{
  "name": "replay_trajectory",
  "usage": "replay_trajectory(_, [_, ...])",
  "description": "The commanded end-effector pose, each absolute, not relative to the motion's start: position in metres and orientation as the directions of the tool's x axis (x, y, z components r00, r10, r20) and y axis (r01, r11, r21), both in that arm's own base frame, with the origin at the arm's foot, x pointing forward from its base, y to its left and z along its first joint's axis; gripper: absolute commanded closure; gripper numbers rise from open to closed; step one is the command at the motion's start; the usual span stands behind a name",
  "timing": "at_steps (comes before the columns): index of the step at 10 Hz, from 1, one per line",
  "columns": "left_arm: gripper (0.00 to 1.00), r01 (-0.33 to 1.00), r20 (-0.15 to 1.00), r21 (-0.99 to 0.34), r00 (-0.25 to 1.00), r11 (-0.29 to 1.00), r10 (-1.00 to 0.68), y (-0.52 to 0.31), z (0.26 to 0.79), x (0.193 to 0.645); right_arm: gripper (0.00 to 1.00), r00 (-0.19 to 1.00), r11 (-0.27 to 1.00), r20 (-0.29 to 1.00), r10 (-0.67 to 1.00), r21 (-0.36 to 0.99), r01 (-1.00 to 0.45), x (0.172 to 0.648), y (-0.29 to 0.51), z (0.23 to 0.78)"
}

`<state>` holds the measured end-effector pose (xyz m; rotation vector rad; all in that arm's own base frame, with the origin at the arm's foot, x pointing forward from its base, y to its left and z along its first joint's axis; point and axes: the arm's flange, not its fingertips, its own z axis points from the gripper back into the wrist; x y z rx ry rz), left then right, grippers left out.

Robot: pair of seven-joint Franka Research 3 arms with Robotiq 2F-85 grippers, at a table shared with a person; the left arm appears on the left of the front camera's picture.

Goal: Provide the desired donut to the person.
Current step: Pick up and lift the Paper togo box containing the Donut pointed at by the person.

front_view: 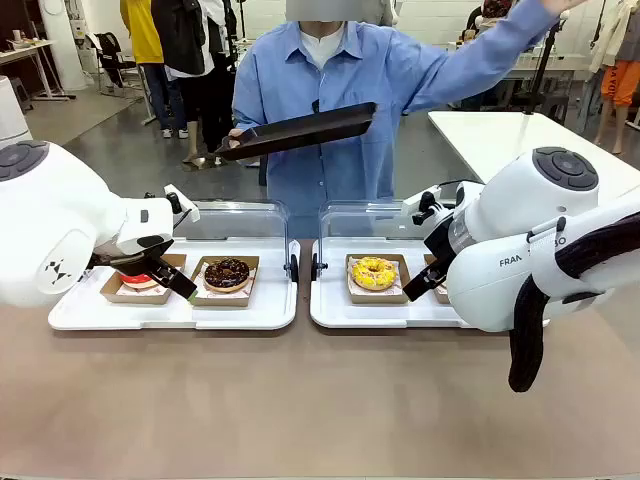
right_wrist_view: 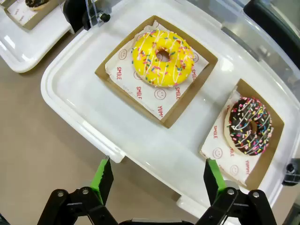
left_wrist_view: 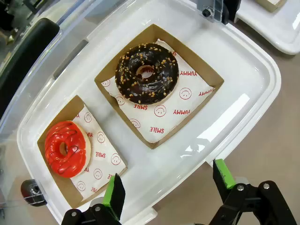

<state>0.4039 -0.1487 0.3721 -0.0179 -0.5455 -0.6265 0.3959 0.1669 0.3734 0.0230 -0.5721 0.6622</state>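
**Both hands spread above the donut trays**

The left hand hangs with its green-padded fingers apart and nothing between them. It is well to the left of the yellow donut, over the near rim of the left white tray. The right hand is likewise spread and empty, just on the robot's side of the yellow donut, above the near rim of the right white tray.

The yellow donut, with coloured sprinkles, lies in a brown paper box. To its right in the same tray sits a chocolate sprinkled donut. To its left, across the gap between the trays, comes a chocolate nut donut, and farther left a red donut, each in its own box.

Beyond the yellow donut, at the far side of the bench, stands the person. The person holds a tilted black tray and has the other arm raised out to the side.
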Motion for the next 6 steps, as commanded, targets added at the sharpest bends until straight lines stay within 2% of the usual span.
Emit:
replay_trajectory(1, [0.0, 0.561, 0.49, 0.145, 0.674, 0.815, -0.552, -0.1487, 0.372, 0.4038, 0.0, 0.641, 0.794, 0.509, 0.575, -0.157, -0.587, 0.3959, 0.1669, 0.3734])
replay_trajectory(6, [0.0, 0.561, 0.49, 0.145, 0.674, 0.815, -0.552, -0.1487, 0.372, 0.4038, 0.0, 0.641, 0.794, 0.509, 0.575, -0.157, -0.587, 0.3959, 0.1669, 0.3734])
